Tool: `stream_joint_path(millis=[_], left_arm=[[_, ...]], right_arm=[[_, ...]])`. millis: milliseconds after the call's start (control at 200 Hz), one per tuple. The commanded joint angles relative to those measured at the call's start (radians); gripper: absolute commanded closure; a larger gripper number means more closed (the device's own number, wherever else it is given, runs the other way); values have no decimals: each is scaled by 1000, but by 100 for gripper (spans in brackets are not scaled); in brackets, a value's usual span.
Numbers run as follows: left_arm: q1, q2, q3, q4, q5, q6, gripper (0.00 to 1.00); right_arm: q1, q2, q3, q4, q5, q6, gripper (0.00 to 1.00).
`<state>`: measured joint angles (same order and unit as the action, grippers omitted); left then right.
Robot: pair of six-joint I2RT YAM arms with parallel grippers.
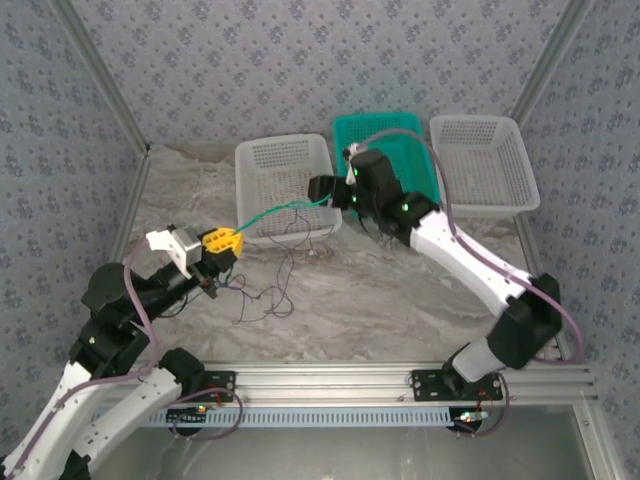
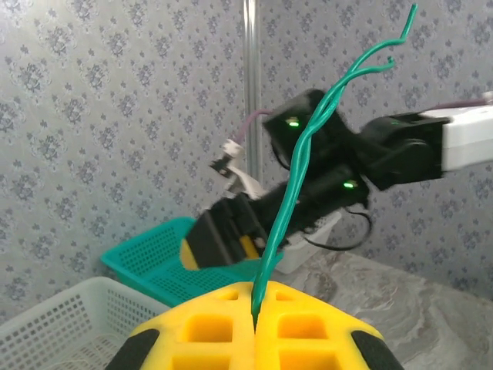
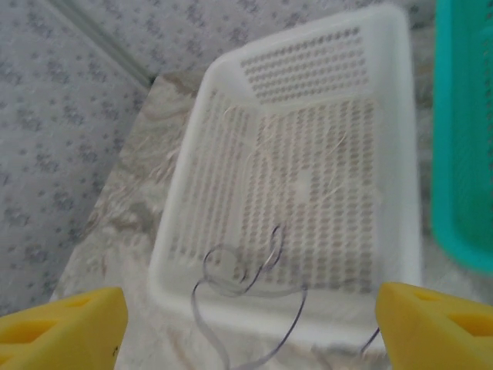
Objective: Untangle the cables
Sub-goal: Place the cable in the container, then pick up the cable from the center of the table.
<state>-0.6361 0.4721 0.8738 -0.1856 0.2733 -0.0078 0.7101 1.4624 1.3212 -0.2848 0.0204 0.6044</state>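
Untangling is looking partway done: left fingers (image 2: 208, 331) are clenching the green cable (image 2: 299, 176), which is rising clear of the bunch, while right fingers (image 3: 62, 327) are standing wide apart, gripping nothing. Dark cables (image 1: 265, 292) are lying tangled on the worktop (image 1: 400, 300) beside the white basket (image 1: 280, 165). No readable writing is showing.

**A robot test booth in a lab**

Two white-and-black robot arms, the left arm (image 1: 62, 400) and the right arm (image 1: 465, 255), are bolted to an aluminium extrusion rail (image 1: 330, 380) at the near edge of a table. Slotted aluminium posts (image 1: 104, 75) frame the space as a booth, and its walls (image 1: 300, 60) are flat panels of grey floral print. The tabletop (image 1: 400, 300) has a marble-look covering. At the back stand plastic mesh baskets in a row: a white basket (image 1: 270, 160), a teal basket (image 1: 385, 120) and a second white basket (image 1: 480, 165).
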Motion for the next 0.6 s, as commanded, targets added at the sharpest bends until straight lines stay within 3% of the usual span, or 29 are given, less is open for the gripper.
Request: stream_joint_path(millis=[0, 75, 235, 385, 480, 595], left_arm=[[-6, 0, 77, -75, 26, 86, 100], [-5, 23, 119, -147, 3, 101, 100], [-6, 54, 145, -205, -99, 91, 100], [-6, 62, 135, -201, -112, 66, 100], [-6, 63, 126, -204, -125, 59, 100], [-6, 65, 121, -210, -133, 57, 100]], right_arm=[[100, 5, -118, 71, 67, 197, 8], [149, 37, -164, 117, 26, 256, 0], [210, 182, -145, 175, -35, 293, 0], [233, 333, -94, 263, -96, 304, 3], [236, 392, -78, 313, -121, 311, 16], [238, 395, -102, 349, -127, 311, 50]])
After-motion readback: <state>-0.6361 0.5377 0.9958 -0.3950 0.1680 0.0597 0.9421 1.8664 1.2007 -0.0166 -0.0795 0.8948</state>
